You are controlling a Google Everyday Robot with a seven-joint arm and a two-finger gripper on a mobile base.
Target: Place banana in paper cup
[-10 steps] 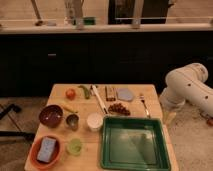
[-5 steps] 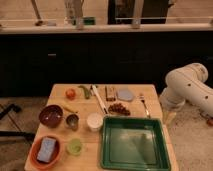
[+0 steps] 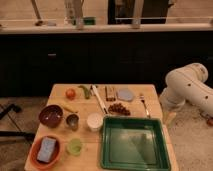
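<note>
Noted a maroon bowl (image 3: 51, 115) toward the left of the bench (image 3: 90, 157). Found the banana (image 3: 69, 108) lying flat at the bowl's two o'clock, untouched, with a dark metal cup (image 3: 73, 121) just beside it at six o'clock. Saw the paper cup (image 3: 95, 121) upright at three o'clock of the metal cup, nothing visible inside, close against the green tray (image 3: 135, 147). Placed the claw (image 3: 170, 118) far off at three o'clock, past the bench's right edge, hanging well above bench height, spread open and holding nothing. Judged the task at its very start, the approach not yet made. Reckoned the next move called for a long reach toward nine o'clock over the tray, then a low pinch across the slim fruit, clear of bowl and metal cup.
</note>
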